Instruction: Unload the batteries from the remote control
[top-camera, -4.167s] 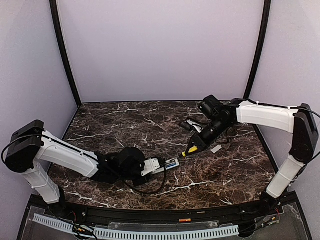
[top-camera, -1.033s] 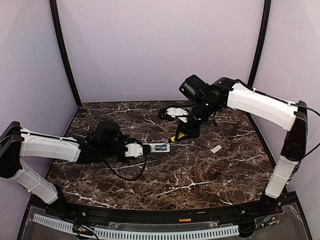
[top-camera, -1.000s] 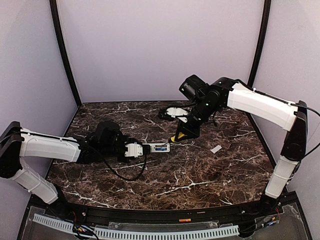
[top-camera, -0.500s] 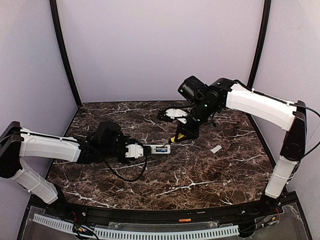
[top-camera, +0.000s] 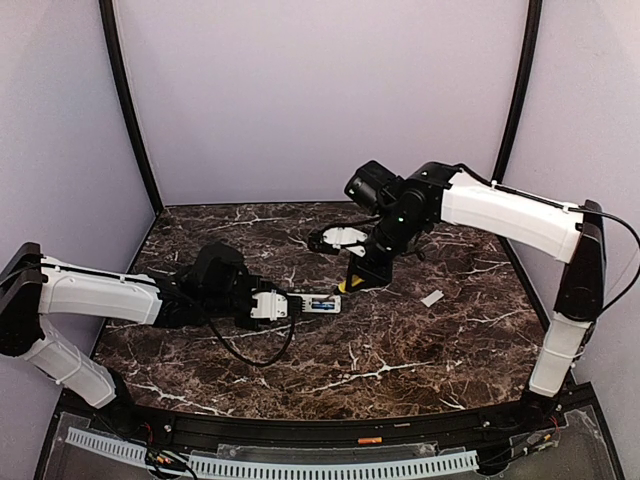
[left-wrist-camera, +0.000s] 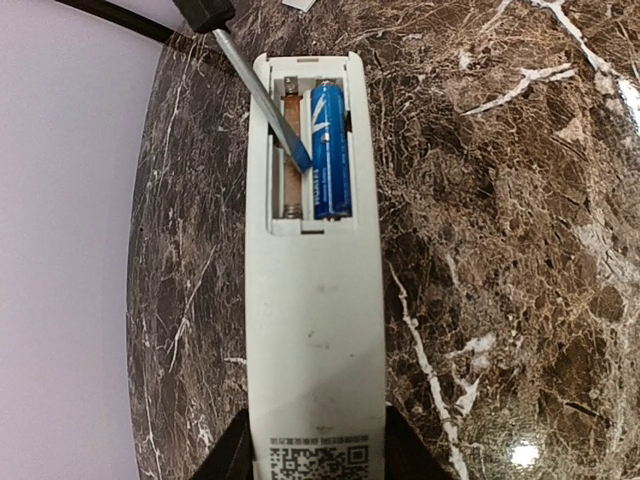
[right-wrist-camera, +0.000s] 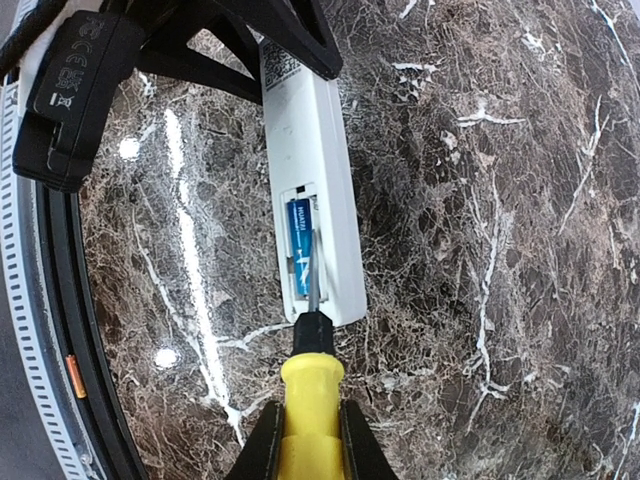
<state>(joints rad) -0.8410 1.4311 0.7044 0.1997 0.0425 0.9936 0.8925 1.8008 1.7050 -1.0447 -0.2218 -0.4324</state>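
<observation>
The remote control (left-wrist-camera: 315, 330) is a white bar held above the marble, and my left gripper (left-wrist-camera: 315, 455) is shut on its code-mark end. The battery bay at the far end is uncovered. One blue battery (left-wrist-camera: 330, 150) lies in the right slot, while the left slot (left-wrist-camera: 289, 150) looks brownish and I cannot tell what is in it. My right gripper (right-wrist-camera: 305, 440) is shut on a yellow screwdriver (right-wrist-camera: 310, 395), whose blade tip (left-wrist-camera: 300, 158) rests in the bay beside the battery (right-wrist-camera: 300, 258). In the top view, the remote control (top-camera: 320, 303) lies between the left gripper (top-camera: 285, 303) and the right gripper (top-camera: 362, 270).
A small flat white lid piece (top-camera: 432, 298) lies on the marble table (top-camera: 400, 350) to the right of the remote. The table's left edge (left-wrist-camera: 150, 250) is well away from the remote. Purple walls enclose the back and sides.
The right arm swung left and up, bringing the screwdriver tip into the remote's open bay. The left gripper with the remote shifted slightly toward the back.
</observation>
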